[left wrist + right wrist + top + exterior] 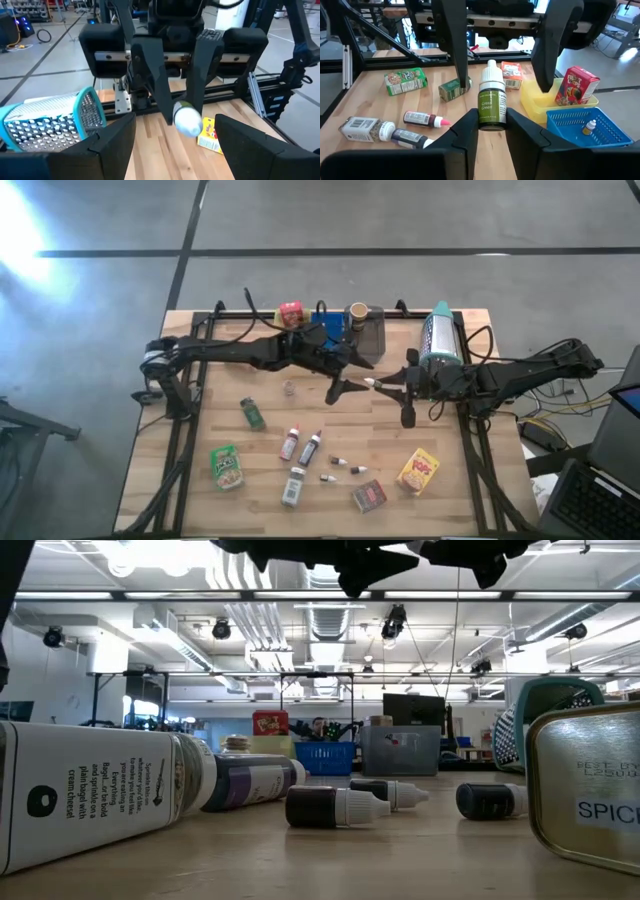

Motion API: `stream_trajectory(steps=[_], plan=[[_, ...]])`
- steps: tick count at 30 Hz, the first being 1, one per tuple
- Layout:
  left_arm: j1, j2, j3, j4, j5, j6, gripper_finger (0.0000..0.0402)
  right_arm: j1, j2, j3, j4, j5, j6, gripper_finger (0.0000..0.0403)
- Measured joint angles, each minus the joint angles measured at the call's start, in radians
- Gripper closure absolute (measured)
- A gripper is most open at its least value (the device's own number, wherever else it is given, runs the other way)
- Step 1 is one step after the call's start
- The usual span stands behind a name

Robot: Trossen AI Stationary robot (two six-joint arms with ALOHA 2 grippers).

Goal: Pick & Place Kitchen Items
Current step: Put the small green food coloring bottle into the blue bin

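Mid-table: green vial between right fingers, clamped.

Both arms are dark, near-black, built of slim jointed segments with bulkier housings at the joints. Left claw and right claw each end in two long, flat, tapering black fingers. In the wrist views each claw's own fingers appear as broad matte black wedges with angular, faceted edges. Each claw body is a wide black block with a lighter metallic horizontal rail carrying small screws or holes, along which the fingers are mounted. Black cables loop along both arms, most visibly near the bases. The left arm's base shows a pale band marking.
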Motion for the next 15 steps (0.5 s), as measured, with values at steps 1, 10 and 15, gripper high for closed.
stream_trajectory(steps=[1, 10, 15], plan=[[0.0, 0.0, 0.001, 0.001, 0.001, 0.0, 0.0124, 0.0, 0.0, 0.0, 0.0, 0.0, 0.0, 0.0323], [-0.004, 0.001, -0.001, -0.003, 0.001, 0.013, 0.0134, 0.0, 0.0, 0.0, 0.003, 0.008, -0.006, 0.032], [-0.008, 0.001, 0.0, -0.001, 0.001, 0.024, 0.0169, 0.0, 0.0, 0.0, 0.005, 0.008, -0.006, 0.0318]])
